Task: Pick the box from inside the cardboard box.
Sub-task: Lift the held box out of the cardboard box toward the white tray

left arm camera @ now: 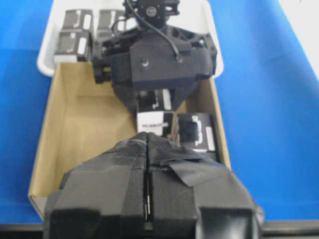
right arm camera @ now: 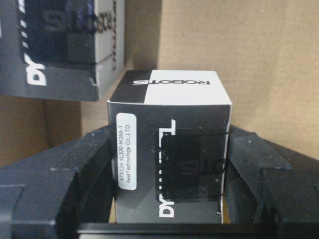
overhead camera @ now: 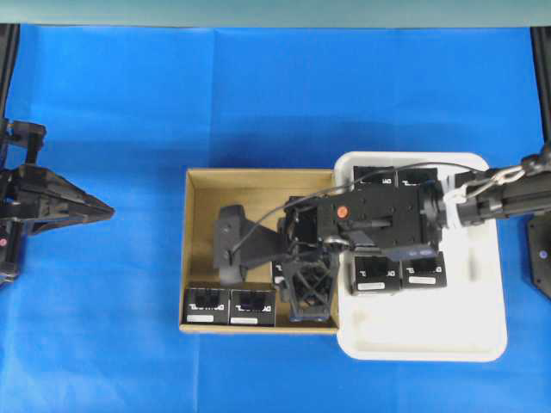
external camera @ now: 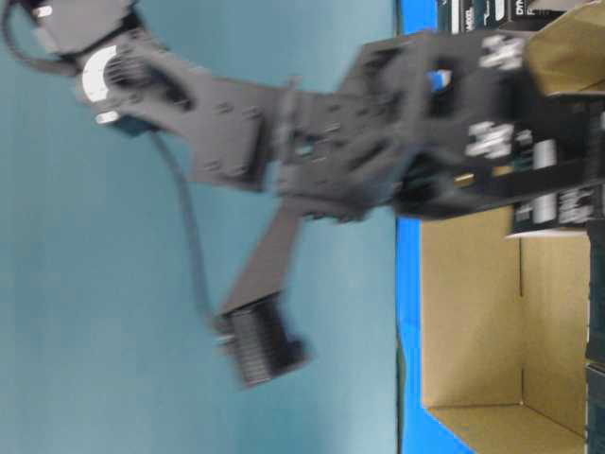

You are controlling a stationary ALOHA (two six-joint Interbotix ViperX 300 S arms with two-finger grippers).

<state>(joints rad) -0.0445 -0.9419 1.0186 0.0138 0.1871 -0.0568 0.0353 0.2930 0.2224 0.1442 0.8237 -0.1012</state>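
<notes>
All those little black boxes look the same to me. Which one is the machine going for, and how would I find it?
Look at the brown cardboard box beside the white tray. Along its near edge, two black boxes sit side by side; the one being picked stands further right, under the arm. It is the only one standing between the two fingers of the right pincer.
</notes>
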